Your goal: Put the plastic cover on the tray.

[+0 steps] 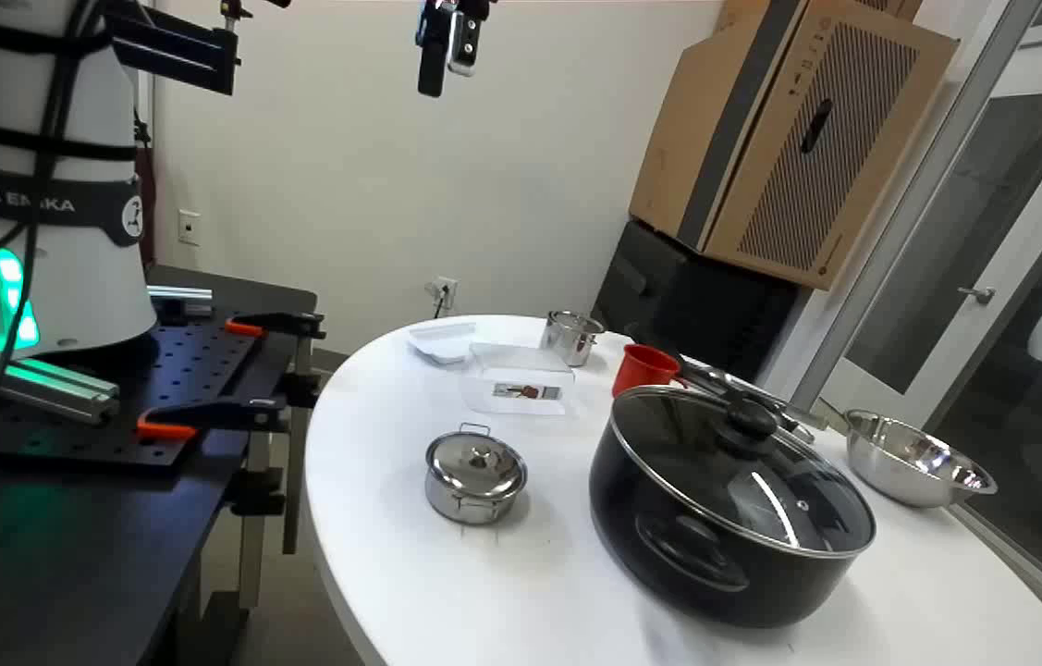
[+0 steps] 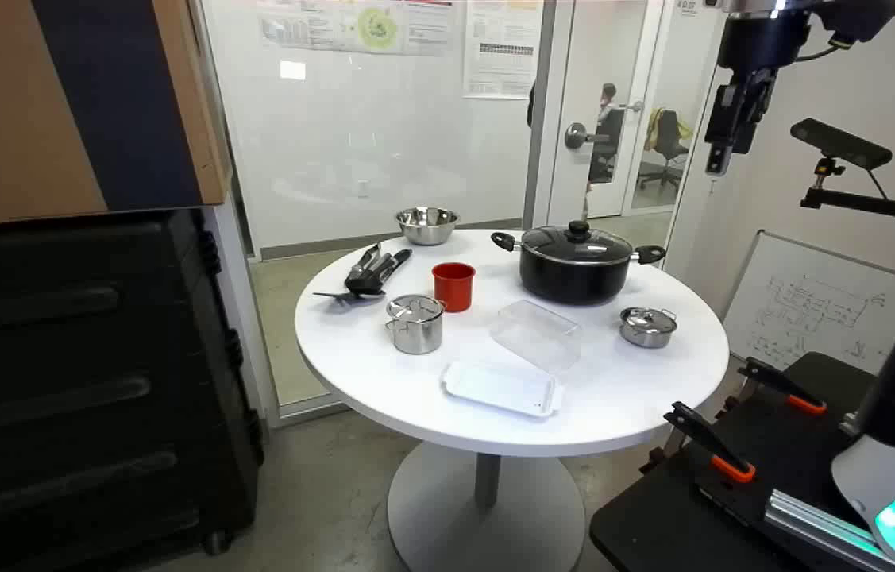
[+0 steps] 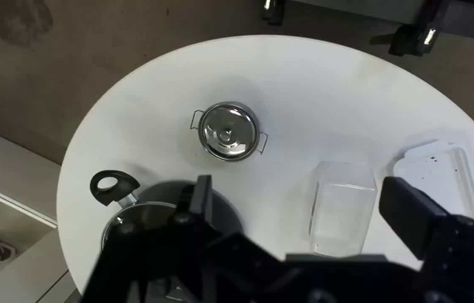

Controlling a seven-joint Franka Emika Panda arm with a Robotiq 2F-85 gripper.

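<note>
The plastic cover is a clear, box-like piece (image 1: 521, 365) lying on the round white table, and it shows in both exterior views (image 2: 538, 338) and in the wrist view (image 3: 342, 210). The tray is a shallow white rectangle (image 2: 499, 388) beside the cover, apart from it, and it also shows in an exterior view (image 1: 443, 342). In the wrist view the tray (image 3: 434, 176) is partly hidden by a finger. My gripper (image 3: 300, 195) is open and empty, high above the table. It also shows in both exterior views (image 1: 448, 69) (image 2: 721, 155).
A black pot with glass lid (image 1: 733, 509) and a small lidded metal pot (image 1: 476, 476) stand near the cover. A red cup (image 2: 453, 286), a taller metal pot (image 2: 417, 326), black utensils (image 2: 372, 274) and a steel bowl (image 2: 427, 226) stand farther round the table.
</note>
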